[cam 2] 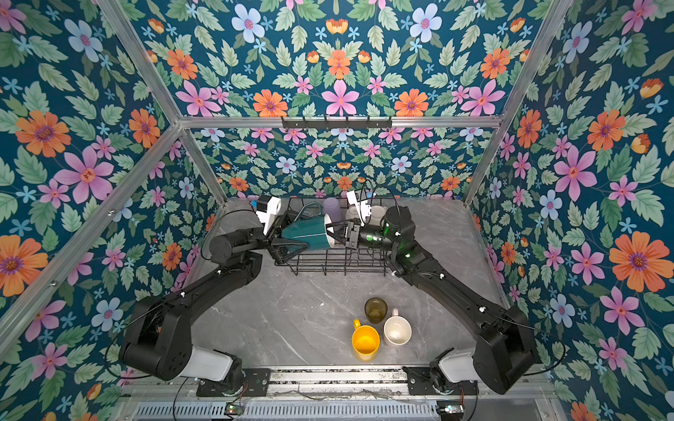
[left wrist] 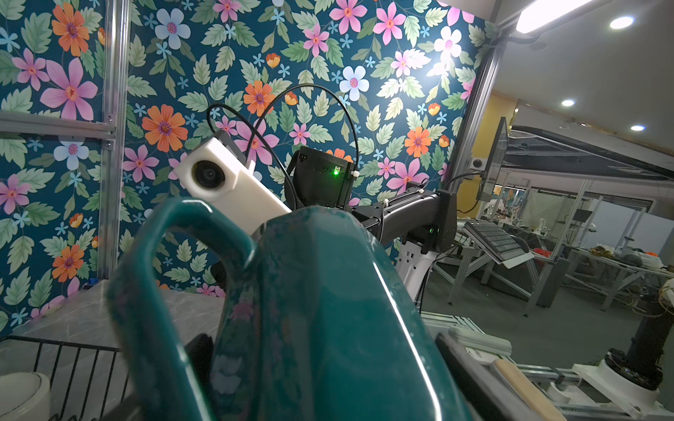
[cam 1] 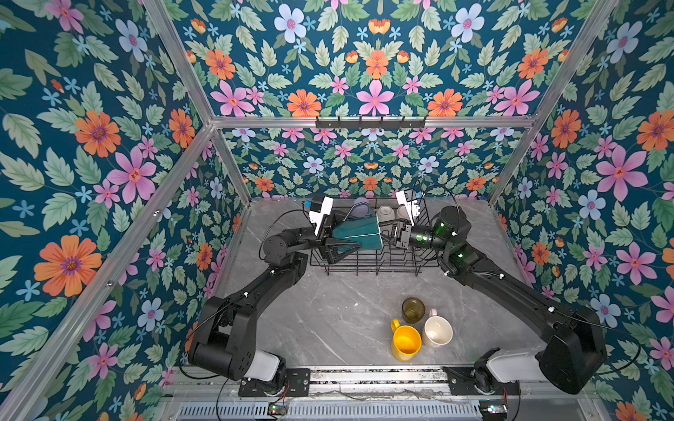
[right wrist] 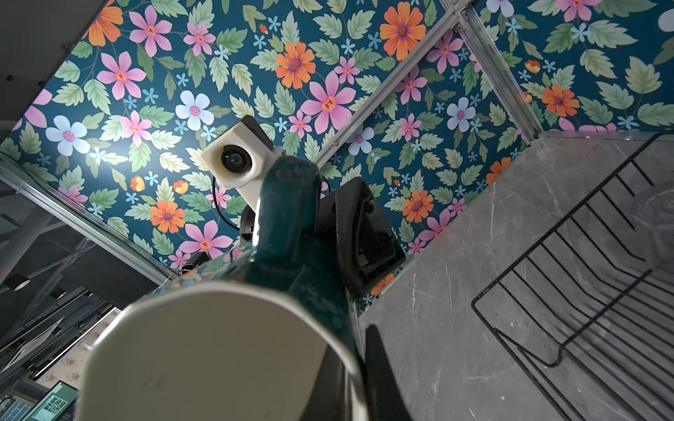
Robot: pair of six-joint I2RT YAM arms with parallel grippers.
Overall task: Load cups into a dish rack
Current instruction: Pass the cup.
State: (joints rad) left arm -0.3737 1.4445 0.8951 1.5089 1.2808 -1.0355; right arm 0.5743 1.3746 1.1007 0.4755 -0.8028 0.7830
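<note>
Seeing left arm point(cam 1: 255, 288) and right arm point(cam 1: 510, 291) reached forward, wrists level, pointed at each other. Reading left gripper point(cam 1: 348, 235) as spread wide, base of green mug point(cam 1: 364, 227) between its jaws; can't tell grip from gap. Reading right gripper point(cam 1: 386, 235) as pinched closed on the rim opposite.

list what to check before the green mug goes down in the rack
1. Right gripper pinched on mug rim: ok.
2. Left gripper straddles the mug's base; firm hold: cannot tell.
3. Mug above rack: ok.
4. Mug mouth down: not ok, it lies sideways, mouth toward the right gripper.
5. Rack's front row free: ok.
6. Yellow mug, olive glass, pale mug away from both arms: ok.
</note>
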